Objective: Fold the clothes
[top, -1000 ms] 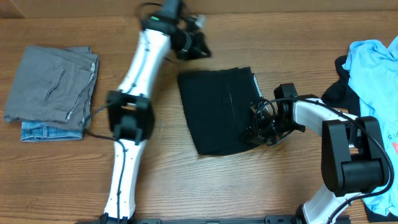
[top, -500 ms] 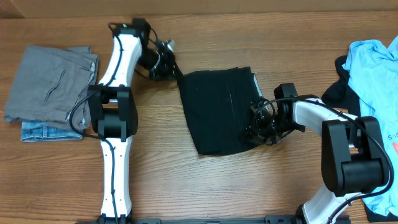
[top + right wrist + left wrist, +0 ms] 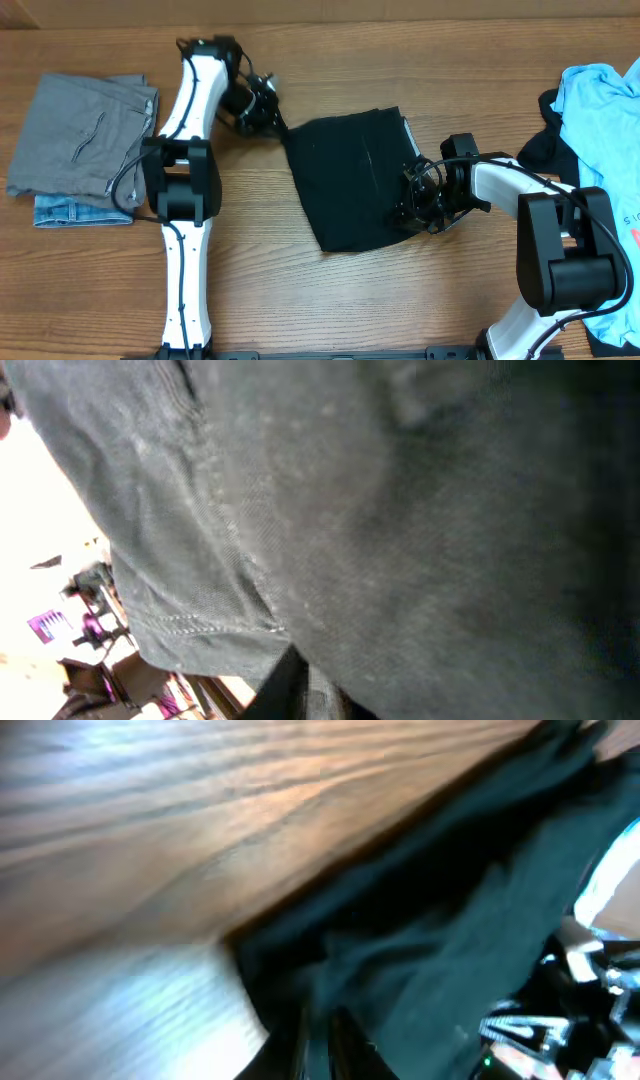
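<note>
Starting at the near edge of the table (image 3: 330, 300), bare wood gives way to the black garment (image 3: 350, 185), which lies flat in the middle between the two arms; it looks soft, light and limp, so I judge it will sag and crease wherever it is not supported. It is best taken at two corners or along a hem, both ends together.

It is almost as wide as it is long; its faint seam and slightly longer side run away from the robot, with the near end leaning a little to the right.

The right gripper (image 3: 412, 205) sits low on the garment's right edge; its wrist view shows dark weave and stitching, and its fingers are all but closed, with the edge between them.

Farther off, the left gripper (image 3: 272, 118) is all but closed on the far-left corner, which is drawn into a point.

Off to the sides lie the finished and waiting pieces: a grey piece (image 3: 85, 135) folded over denim (image 3: 80, 210) at the left, and a light blue T-shirt (image 3: 600, 110) at the right.
</note>
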`<control>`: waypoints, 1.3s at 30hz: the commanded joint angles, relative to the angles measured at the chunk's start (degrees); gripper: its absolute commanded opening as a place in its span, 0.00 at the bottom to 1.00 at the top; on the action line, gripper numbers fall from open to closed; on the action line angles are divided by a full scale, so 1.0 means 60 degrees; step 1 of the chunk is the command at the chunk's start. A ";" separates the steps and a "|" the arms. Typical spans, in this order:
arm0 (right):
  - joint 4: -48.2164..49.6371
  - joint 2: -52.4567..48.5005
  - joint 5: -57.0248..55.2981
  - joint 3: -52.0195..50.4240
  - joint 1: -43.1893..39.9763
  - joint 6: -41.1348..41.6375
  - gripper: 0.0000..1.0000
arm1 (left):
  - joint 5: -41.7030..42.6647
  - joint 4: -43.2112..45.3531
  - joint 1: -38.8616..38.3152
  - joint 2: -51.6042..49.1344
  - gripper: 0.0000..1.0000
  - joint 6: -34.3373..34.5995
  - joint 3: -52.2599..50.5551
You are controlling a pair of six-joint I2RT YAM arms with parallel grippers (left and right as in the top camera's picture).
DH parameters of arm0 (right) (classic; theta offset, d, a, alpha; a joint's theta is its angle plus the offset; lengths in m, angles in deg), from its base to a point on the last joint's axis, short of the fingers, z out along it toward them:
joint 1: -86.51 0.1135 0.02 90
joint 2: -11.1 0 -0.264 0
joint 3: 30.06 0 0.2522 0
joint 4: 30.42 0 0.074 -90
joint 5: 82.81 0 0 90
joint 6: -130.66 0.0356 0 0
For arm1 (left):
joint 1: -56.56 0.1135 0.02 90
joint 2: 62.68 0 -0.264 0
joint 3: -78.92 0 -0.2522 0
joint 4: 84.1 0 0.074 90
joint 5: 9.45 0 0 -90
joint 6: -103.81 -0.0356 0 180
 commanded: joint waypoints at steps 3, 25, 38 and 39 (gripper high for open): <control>-0.0459 0.0113 -0.0295 0.0488 0.0004 0.0605 0.10 | -0.1887 -0.1639 0.0590 0.1413 0.21 0.1249 0.2076; -0.5348 0.1759 -0.5242 0.5031 0.0168 0.0321 0.32 | -0.5351 -0.1825 -0.0605 0.5548 1.00 0.2623 -0.2816; -0.4335 0.1756 -0.6346 0.4980 0.0226 0.1111 0.33 | -0.4309 0.2514 -0.2335 0.9114 1.00 0.4178 -1.0233; -0.4237 0.1756 -0.6506 0.4925 0.0266 0.1107 0.33 | -0.4135 0.3038 -0.2339 0.9085 1.00 0.4277 -1.0666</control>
